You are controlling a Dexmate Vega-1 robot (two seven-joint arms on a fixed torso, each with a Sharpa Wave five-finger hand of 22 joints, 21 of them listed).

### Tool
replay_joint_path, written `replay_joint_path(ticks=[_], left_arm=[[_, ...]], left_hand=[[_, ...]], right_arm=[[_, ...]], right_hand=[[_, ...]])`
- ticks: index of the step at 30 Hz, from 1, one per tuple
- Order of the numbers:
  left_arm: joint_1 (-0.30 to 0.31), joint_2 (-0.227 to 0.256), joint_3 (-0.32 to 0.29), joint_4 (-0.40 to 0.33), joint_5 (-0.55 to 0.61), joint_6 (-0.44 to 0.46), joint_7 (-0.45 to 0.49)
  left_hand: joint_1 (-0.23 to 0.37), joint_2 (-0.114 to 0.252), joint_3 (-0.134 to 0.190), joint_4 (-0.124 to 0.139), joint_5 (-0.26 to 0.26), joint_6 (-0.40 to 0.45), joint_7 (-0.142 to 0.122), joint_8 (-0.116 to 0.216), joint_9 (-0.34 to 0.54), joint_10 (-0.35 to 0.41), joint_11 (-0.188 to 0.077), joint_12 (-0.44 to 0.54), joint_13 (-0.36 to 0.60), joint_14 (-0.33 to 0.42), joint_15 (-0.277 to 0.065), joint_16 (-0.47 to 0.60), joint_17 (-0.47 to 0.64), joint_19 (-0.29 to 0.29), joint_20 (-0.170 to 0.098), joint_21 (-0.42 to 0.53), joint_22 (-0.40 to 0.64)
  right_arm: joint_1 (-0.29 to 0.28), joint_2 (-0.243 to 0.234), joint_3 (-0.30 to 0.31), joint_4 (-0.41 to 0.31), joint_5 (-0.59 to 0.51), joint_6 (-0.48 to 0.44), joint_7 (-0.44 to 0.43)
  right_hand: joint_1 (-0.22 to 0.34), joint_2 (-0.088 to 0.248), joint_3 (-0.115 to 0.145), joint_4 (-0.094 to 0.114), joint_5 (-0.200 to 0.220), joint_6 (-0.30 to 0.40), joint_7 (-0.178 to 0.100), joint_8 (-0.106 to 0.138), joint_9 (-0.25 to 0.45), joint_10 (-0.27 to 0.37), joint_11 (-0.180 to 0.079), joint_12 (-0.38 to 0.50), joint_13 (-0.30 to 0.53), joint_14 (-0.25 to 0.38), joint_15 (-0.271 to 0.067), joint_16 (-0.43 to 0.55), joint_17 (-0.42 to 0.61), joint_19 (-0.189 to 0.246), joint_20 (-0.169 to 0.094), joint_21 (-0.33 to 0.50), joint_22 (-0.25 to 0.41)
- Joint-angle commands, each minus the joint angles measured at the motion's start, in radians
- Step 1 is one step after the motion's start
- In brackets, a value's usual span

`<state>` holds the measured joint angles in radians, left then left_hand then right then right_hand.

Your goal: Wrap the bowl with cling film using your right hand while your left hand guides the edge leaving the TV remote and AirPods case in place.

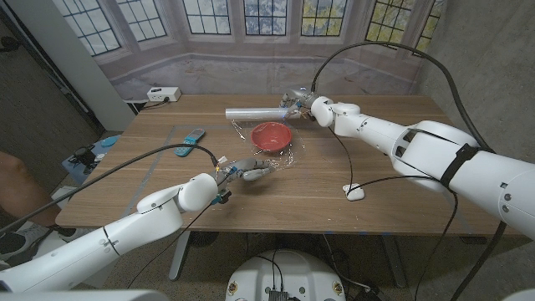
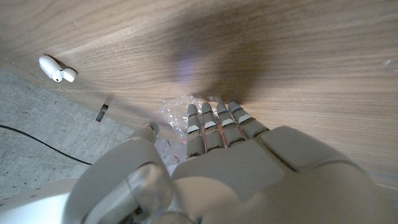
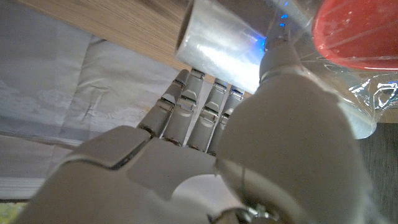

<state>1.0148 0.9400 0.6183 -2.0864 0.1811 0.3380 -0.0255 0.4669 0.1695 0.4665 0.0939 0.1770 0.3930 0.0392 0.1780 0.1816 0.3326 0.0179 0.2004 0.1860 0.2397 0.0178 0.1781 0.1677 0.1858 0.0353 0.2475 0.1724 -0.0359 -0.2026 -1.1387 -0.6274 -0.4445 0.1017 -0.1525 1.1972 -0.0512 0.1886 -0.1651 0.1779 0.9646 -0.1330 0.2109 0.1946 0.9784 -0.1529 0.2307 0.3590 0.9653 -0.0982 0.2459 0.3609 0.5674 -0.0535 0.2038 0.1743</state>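
Observation:
A red bowl [image 1: 272,135] stands mid-table under a stretched sheet of cling film [image 1: 290,157] that reaches toward the near side. My right hand [image 1: 299,104] grips the cling film roll [image 1: 253,113] just behind the bowl. In the right wrist view its fingers [image 3: 199,106] curl around the roll [image 3: 221,46], with the bowl [image 3: 357,31] beside it. My left hand [image 1: 251,170] reaches to the film's near edge, fingertips [image 2: 214,121] pressing on the crinkled film [image 2: 177,111]. The TV remote [image 1: 194,135] lies to the left. The white AirPods case [image 1: 354,192] [image 2: 57,68] lies at the near right.
A white power box [image 1: 163,94] sits at the back left corner. A person's limb [image 1: 10,180] shows at the left edge. My right arm's cable [image 1: 393,178] crosses the table's right side.

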Motion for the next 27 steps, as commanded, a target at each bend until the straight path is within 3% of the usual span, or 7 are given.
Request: replay_joint_path(ticks=[1, 27], left_arm=[[-0.006, 0.007, 0.007, -0.005, 0.001, 0.009, -0.006], [-0.007, 0.012, 0.007, -0.002, 0.001, -0.001, 0.001]], left_hand=[[-0.008, -0.001, 0.006, 0.000, -0.001, 0.006, 0.002, 0.008, 0.001, 0.004, 0.003, 0.004, 0.002, 0.010, 0.002, 0.004, 0.000, 0.009, 0.002, -0.002, 0.001], [-0.012, -0.003, 0.016, -0.008, -0.001, 0.003, 0.004, 0.007, 0.000, 0.003, 0.004, 0.003, 0.002, 0.012, 0.005, 0.001, -0.001, 0.014, 0.002, -0.011, 0.000]], right_arm=[[0.006, 0.009, -0.015, 0.026, 0.019, 0.012, -0.010], [0.023, 0.030, -0.033, 0.074, 0.038, 0.031, -0.015]], right_hand=[[0.142, 0.155, 0.003, 0.008, 0.003, 0.076, -0.071, 0.004, 0.009, 0.046, -0.040, 0.001, 0.004, 0.043, -0.146, 0.003, 0.002, 0.007, -0.138, -0.001, 0.002], [0.142, 0.157, 0.002, 0.008, 0.003, 0.079, -0.071, 0.005, 0.010, 0.047, -0.040, 0.002, 0.005, 0.041, -0.146, 0.002, 0.005, 0.007, -0.138, -0.001, 0.002]])
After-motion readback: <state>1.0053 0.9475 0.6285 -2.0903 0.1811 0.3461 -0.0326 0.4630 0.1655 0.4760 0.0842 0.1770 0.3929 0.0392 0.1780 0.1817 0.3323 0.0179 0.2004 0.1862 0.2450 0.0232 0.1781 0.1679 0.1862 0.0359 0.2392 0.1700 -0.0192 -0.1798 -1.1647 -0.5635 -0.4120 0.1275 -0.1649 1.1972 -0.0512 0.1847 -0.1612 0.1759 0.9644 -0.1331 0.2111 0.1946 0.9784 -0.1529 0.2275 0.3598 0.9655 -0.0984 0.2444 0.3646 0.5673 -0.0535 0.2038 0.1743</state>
